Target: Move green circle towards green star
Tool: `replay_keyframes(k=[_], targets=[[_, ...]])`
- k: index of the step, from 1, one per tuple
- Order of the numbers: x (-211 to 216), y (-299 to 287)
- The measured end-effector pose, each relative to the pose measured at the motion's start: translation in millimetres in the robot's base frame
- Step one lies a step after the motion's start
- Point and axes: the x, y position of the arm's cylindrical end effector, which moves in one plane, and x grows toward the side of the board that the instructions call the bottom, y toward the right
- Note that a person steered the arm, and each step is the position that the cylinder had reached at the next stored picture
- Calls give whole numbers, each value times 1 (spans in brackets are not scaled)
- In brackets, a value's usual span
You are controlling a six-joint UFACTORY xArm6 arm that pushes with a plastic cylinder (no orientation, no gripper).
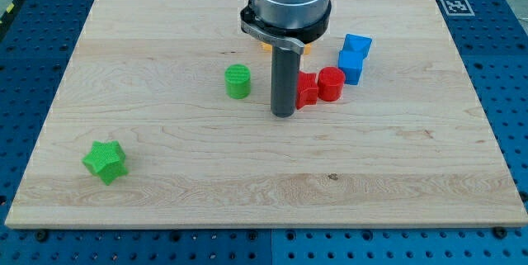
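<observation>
The green circle (pixel 238 81) stands upright on the wooden board (pixel 247 174), a little above the board's middle. The green star (pixel 105 162) lies near the board's lower left corner, far down and left of the circle. My tip (pixel 283 114) rests on the board to the right of the green circle and slightly lower, with a small gap between them. The tip is close against the left side of a red block (pixel 306 90).
A red cylinder (pixel 331 83) stands right of the red block. Two blue blocks (pixel 353 57) lie further up and right. An orange or yellow block (pixel 266 48) is mostly hidden behind the arm's body.
</observation>
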Motion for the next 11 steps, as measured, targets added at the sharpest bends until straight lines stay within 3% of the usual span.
replay_keyframes(k=[2, 4, 6, 11], targets=[[-6, 0], [-61, -32], [-61, -99], [-61, -133]])
